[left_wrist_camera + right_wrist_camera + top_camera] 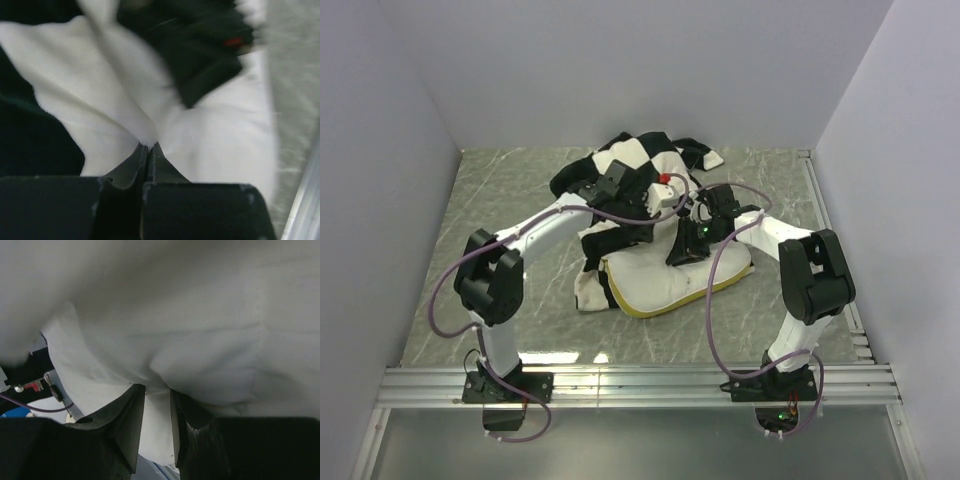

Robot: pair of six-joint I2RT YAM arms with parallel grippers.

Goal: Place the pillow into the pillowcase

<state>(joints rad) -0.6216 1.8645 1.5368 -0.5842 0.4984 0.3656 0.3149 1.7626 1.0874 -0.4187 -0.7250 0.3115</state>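
The black-and-white checked pillowcase (638, 156) lies bunched at the back centre, and its near edge is drawn over the far part of the cream pillow (665, 282). The pillow's yellow band (665, 305) runs along its near edge. My left gripper (653, 206) is shut on a fold of the pillowcase's white cloth (100, 100), with the jaws (149, 146) pressed together. My right gripper (688, 238) sits at the pillowcase edge above the pillow. Its jaws (157, 402) are nearly closed, with white cloth (200, 330) pinched between them.
Grey marbled tabletop (500, 260) inside white walls. A metal rail (640, 385) runs along the near edge, and a slotted strip (835, 250) runs along the right side. The right arm's dark body (200, 50) shows close ahead in the left wrist view.
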